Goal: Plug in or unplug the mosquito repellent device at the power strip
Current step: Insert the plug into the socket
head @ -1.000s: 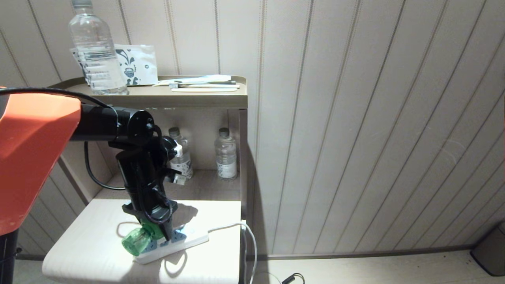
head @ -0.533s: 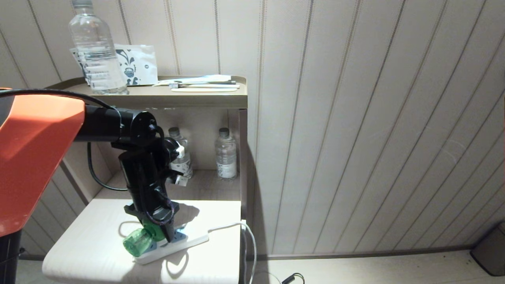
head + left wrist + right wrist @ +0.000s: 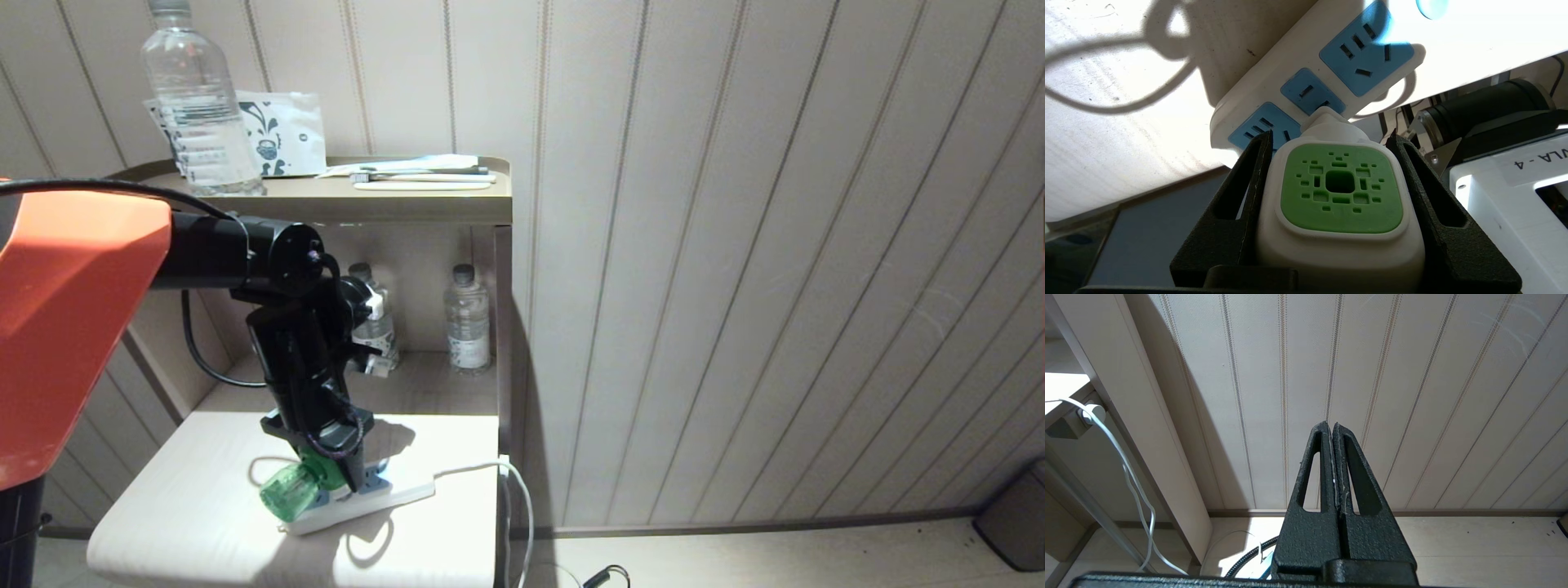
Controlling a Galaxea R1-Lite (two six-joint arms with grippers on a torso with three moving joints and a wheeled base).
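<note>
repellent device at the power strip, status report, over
Left tool shut on the mosquito repellent device, its plug end at the middle socket of the power strip. Right tool shut, empty, parked off to the side. Nothing in the way.

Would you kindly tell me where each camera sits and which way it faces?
Head: high, looking down at the table; left arm shows.
Left wrist: behind the left gripper, shut on the mosquito repellent device, facing the power strip.
Right wrist: behind the shut right gripper, facing the wall.
Shared: head and left wrist both show device and strip.
</note>
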